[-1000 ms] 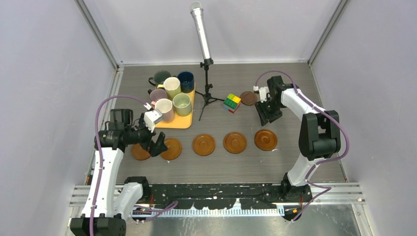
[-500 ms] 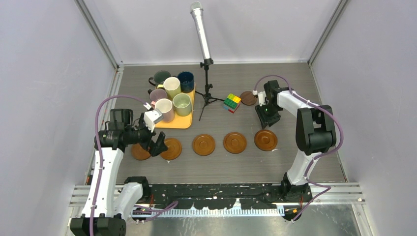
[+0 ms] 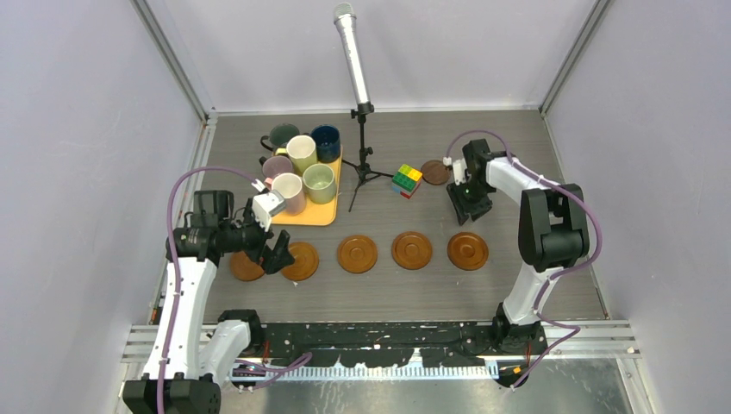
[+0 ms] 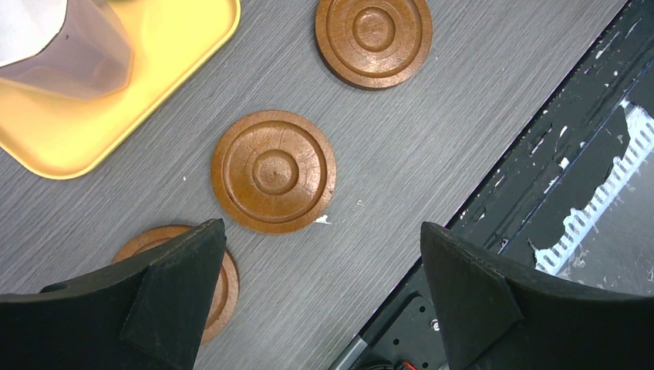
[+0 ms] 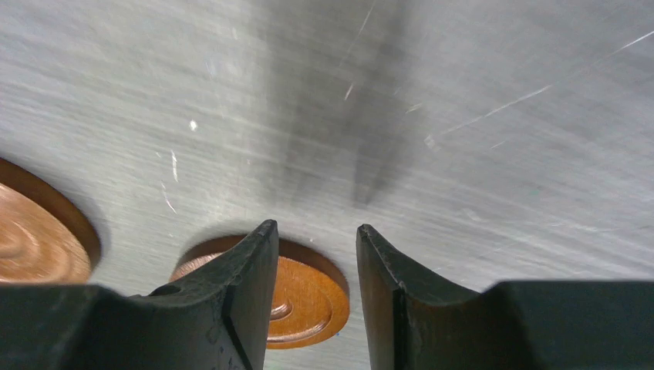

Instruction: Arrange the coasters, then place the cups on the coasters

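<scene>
While five coasters [image 3: 357, 254] lie in an evenly spaced row across the near half of the worktop [image 3: 388, 293], none touching its neighbour, the sixth, smaller and darker coaster [image 3: 436, 172] sits farther back on the right, just beside a multicoloured cube [image 3: 407, 180]. The six cups [image 3: 302, 153] stand bunched together at an orange-yellow tray [image 3: 321, 216] toward the far left corner, none on a coaster. The left gripper [image 4: 321, 225] hovers over the left end of the row, its jaws spread wide with nothing in them. The right gripper [image 5: 315, 226] hangs low between the small coaster and the right end of the row, its jaws parted by a narrow gap and gripping nothing. A microphone [image 3: 351, 52] on a tripod stands near the far edge.
</scene>
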Controlling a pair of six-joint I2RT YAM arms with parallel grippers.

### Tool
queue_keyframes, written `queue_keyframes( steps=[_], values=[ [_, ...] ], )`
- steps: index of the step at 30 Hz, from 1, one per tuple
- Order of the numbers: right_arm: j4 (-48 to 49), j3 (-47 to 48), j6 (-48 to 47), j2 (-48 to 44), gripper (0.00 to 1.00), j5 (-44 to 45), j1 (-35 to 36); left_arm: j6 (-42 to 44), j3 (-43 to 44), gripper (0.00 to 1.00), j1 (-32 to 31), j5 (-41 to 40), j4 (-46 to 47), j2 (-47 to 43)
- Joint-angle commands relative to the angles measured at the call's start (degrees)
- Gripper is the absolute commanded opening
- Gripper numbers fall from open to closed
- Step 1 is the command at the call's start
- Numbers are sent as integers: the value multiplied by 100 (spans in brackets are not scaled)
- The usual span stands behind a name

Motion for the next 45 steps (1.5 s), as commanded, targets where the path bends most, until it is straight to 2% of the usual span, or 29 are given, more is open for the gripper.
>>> queue_keyframes(
  steps=[1, 11, 19, 23, 28, 35, 45],
  values=[
    [90, 962, 224, 62, 49, -92, 25, -27, 170, 100, -5, 128, 116, 30],
    [381, 2960, 1183, 1343, 56, -284, 28, -9, 189, 100, -5, 62, 136, 66],
    [434, 4200, 1478, 2509, 53, 67, 22, 48, 176, 100, -5, -17, 136, 81],
    [303, 4499, 1434, 2892, 49, 289, 20, 59, 171, 100, -5, -41, 123, 81],
    [197, 4066, 1215, 2778, 44, 311, -136, 114, 196, 100, -9, -88, 77, 44],
    [121, 2632, 450, 1890, 39, 236, -700, 118, 161, 100, -5, -143, 112, 16],
    [-157, 759, -731, 595, 38, 121, -2034, 45, 162, 100, -5, -123, 146, -31]
  ],
)
